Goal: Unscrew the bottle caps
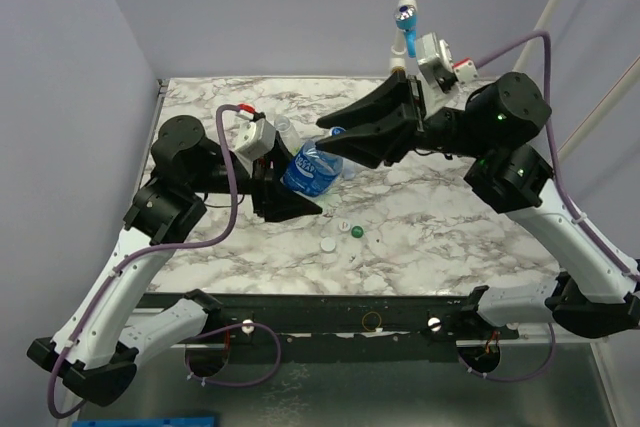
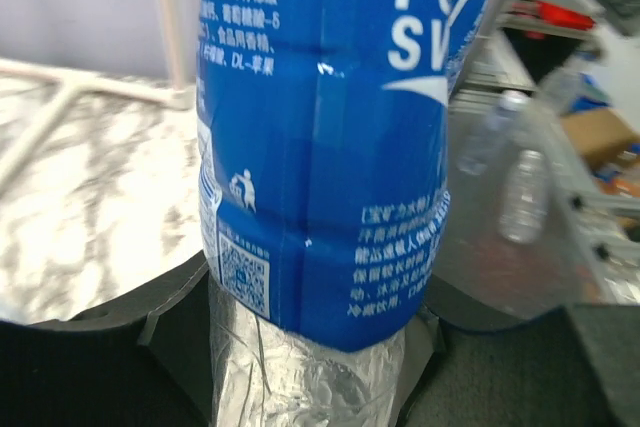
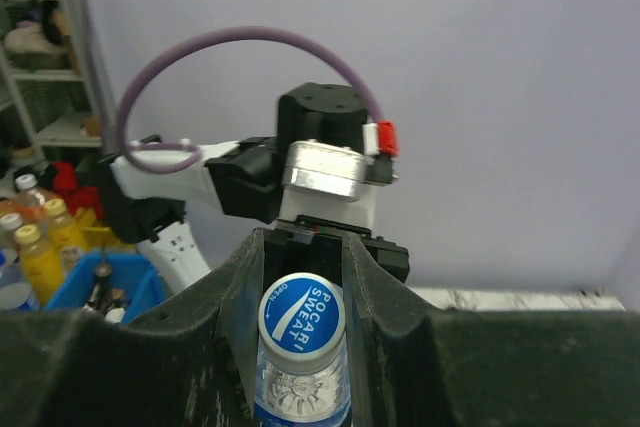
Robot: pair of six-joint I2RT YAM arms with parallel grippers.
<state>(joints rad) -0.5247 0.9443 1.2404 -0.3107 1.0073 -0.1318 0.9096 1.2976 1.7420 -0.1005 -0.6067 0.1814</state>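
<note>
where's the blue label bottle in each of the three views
top external: bottle at centre, tilted
left wrist: bottle fills the middle, label close up
right wrist: bottle bottom centre, blue cap toward camera
shared landmark: marble table

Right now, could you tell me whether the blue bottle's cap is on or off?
On: the cap sits atop the bottle, between the fingers of the right gripper.

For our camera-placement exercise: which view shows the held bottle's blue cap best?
Right wrist: the blue cap faces the lens, lettering readable, inside the right claw. Top external shows barely a sliver under that claw; left wrist shows only the labelled bottle.
</note>
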